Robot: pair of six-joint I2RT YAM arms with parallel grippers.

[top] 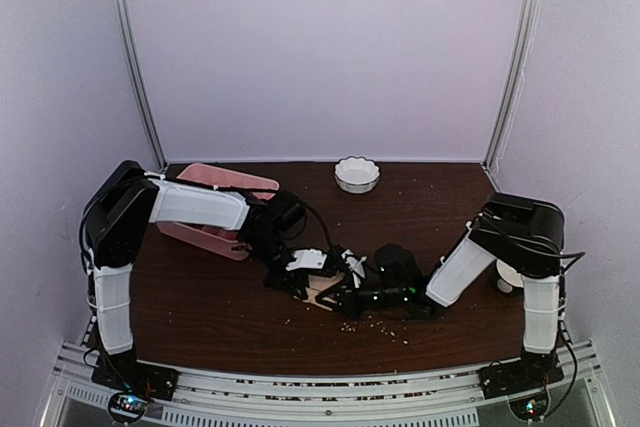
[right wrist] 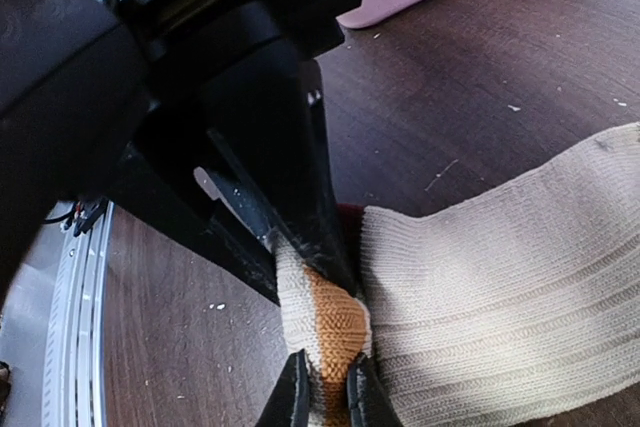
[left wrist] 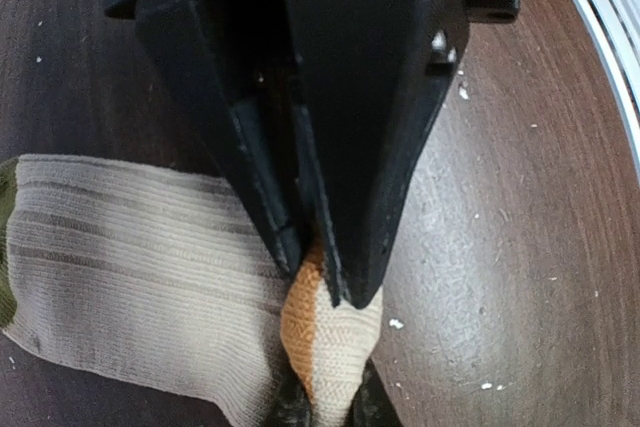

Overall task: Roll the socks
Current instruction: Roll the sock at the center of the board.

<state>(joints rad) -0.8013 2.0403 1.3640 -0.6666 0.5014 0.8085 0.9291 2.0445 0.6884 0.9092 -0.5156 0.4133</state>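
A beige ribbed sock (left wrist: 130, 267) lies flat on the dark wooden table (left wrist: 520, 247), a green stripe at its far cuff end. Its cream and orange-brown knit tip (left wrist: 335, 342) is bunched up between both grippers. My left gripper (left wrist: 322, 282) is shut on that tip from above. My right gripper (right wrist: 328, 387) is shut on the same tip (right wrist: 335, 322) from the opposite side, fingertips nearly meeting the left's. In the top view the two grippers (top: 318, 272) (top: 345, 297) meet over the sock (top: 318, 294) at the table's middle front. I cannot make out a second sock separately.
A pink tray (top: 215, 179) sits at the back left under the left arm. A white scalloped bowl (top: 357, 174) stands at the back centre. Light crumbs (top: 375, 325) dot the wood by the grippers. The metal rail (left wrist: 610, 27) runs along the near edge.
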